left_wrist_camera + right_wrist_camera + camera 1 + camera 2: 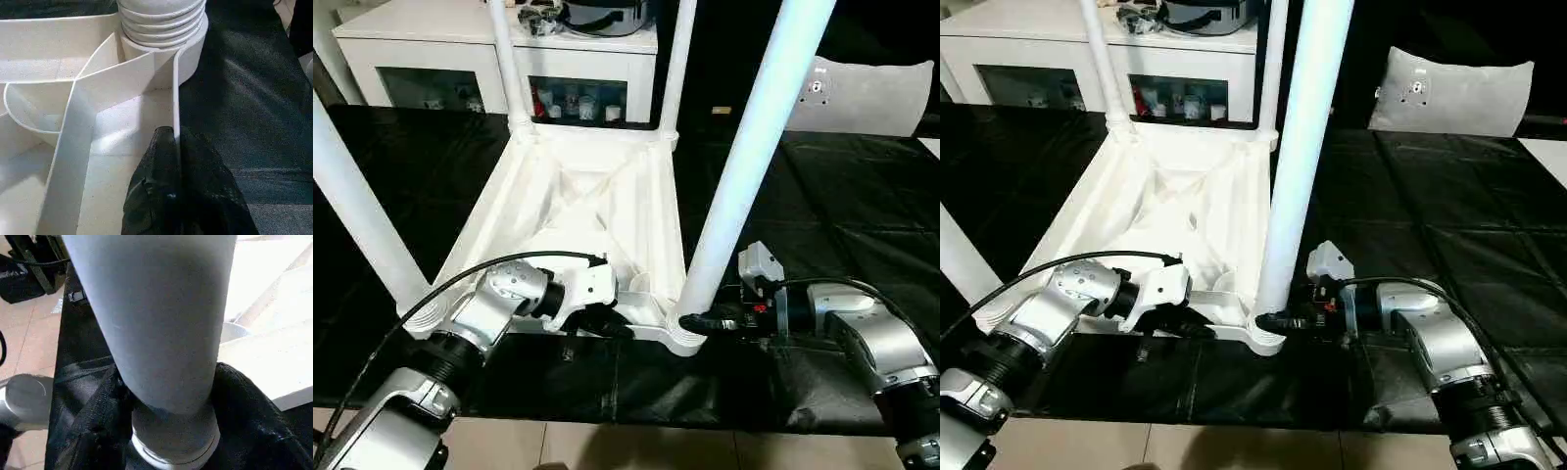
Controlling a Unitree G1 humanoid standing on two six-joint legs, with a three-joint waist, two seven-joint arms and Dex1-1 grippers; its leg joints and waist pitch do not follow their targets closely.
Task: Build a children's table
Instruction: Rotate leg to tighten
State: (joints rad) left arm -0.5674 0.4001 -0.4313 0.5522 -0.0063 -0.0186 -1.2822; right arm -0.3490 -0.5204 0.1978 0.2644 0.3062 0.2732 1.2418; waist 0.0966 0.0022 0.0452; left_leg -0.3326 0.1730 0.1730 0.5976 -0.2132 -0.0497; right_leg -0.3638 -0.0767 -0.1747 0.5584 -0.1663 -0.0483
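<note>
— On the black-covered worktable, what lies where, starting from the left?

— At the far left a long white tapered tube leg rises from its ribbed corner socket. It belongs to the square white plastic table top, which rests upside down with its ribs facing up.

— And the left gripper?

— It reaches over the near edge of the top. In the left wrist view its two black fingers are pressed together on the thin white rim wall, one on each side, just short of a ribbed socket.

— Further right?

— Two more legs stand at the far corners, one on the left and one on the right. The near right leg stands upright in its socket.

— The right gripper?

— Its black fingers sit on either side of that leg's base, closed around it just above the socket collar.

— Anything behind?

— A white cabinet with small items on its shelves, and a curved grey panel at the far right.
</note>
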